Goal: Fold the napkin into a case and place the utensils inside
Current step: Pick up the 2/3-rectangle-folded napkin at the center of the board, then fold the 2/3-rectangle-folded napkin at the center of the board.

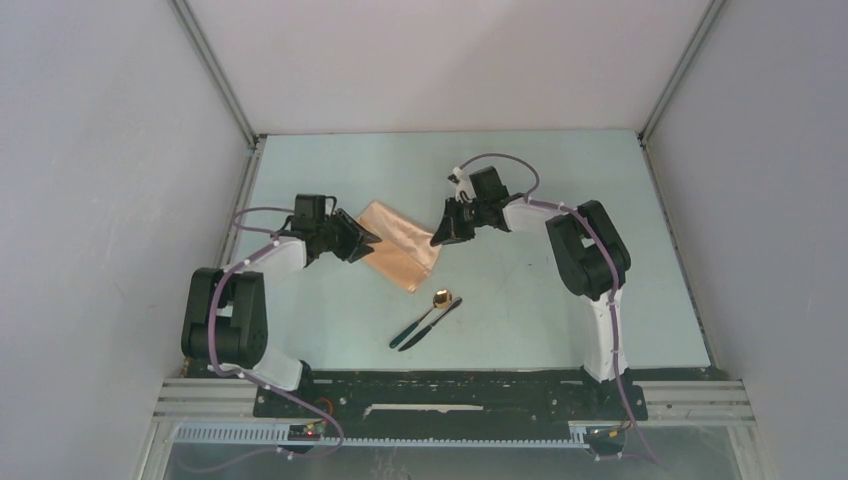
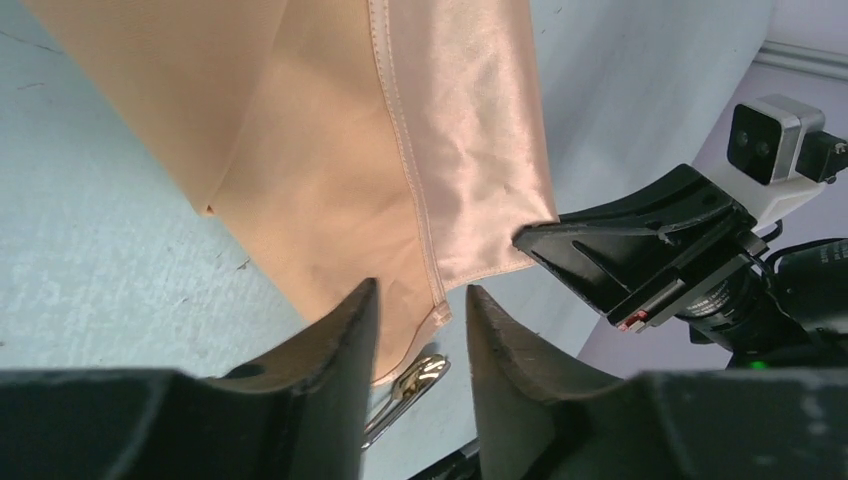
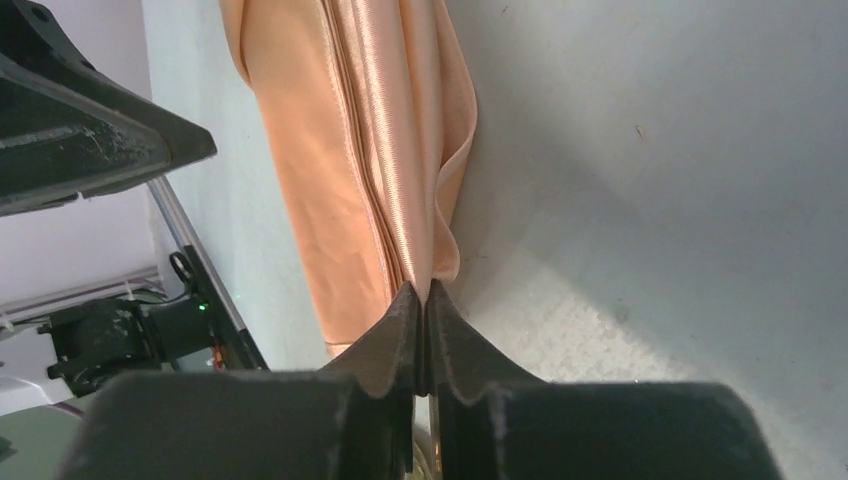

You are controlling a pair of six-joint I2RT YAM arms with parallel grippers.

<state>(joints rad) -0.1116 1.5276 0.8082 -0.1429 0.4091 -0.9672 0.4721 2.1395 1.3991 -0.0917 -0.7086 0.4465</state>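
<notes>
The peach-tan napkin (image 1: 400, 245) lies folded in layers on the pale table, as a slanted rectangle between the two arms. My left gripper (image 2: 420, 290) is open at the napkin's left end; a hemmed corner of the cloth (image 2: 330, 150) lies beyond its fingers, ungripped. My right gripper (image 3: 420, 292) is shut on the edge of the napkin (image 3: 350, 150) at its right corner (image 1: 440, 238). The utensils lie side by side nearer the arm bases: a spoon with a gold bowl (image 1: 441, 298) and a slim dark knife (image 1: 432, 325). The spoon (image 2: 420, 375) also shows under the left jaws.
White walls with metal corner posts enclose the table on three sides. The arm bases and a black rail (image 1: 450, 390) run along the near edge. The two grippers are close together over the napkin, with the right gripper (image 2: 525, 238) showing in the left wrist view.
</notes>
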